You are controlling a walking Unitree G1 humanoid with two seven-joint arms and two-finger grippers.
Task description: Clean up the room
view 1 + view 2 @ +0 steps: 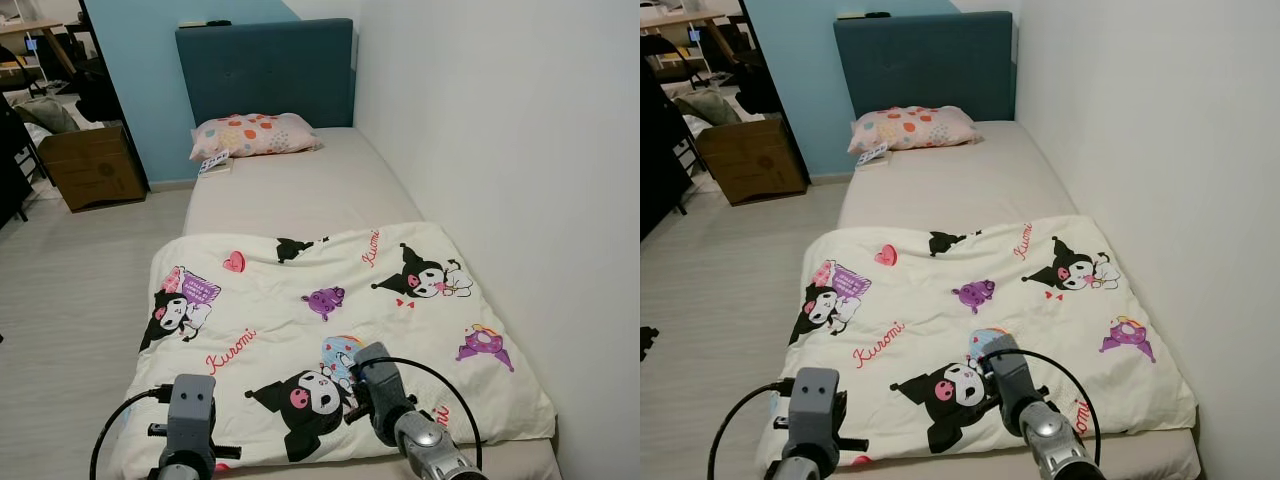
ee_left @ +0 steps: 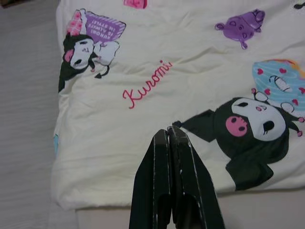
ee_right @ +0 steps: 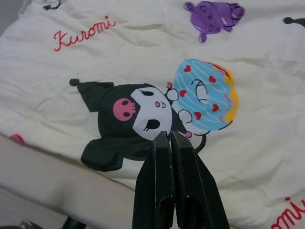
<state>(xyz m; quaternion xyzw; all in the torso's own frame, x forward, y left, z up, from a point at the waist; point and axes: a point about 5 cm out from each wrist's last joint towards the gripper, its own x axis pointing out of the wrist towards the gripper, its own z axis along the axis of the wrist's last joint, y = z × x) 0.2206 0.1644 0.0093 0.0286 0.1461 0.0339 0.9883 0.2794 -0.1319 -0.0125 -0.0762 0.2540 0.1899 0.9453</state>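
Observation:
A cream blanket [image 1: 330, 330] printed with cartoon characters lies folded over the near half of the bed [image 1: 300, 185]. A pink dotted pillow [image 1: 255, 133] rests at the head by the blue headboard [image 1: 265, 72], with a small booklet [image 1: 214, 163] beside it. My left gripper [image 2: 169, 136] is shut with nothing in it, hovering over the blanket's near left part. My right gripper [image 3: 167, 138] is shut too, over the black character print near the blanket's front edge. Both wrists [image 1: 190, 410] show at the foot of the bed.
A white wall [image 1: 500, 150] runs along the bed's right side. Light floor [image 1: 80, 280] lies to the left. A cardboard box [image 1: 92, 165] and dark furniture stand at the far left beside a blue wall panel [image 1: 150, 80].

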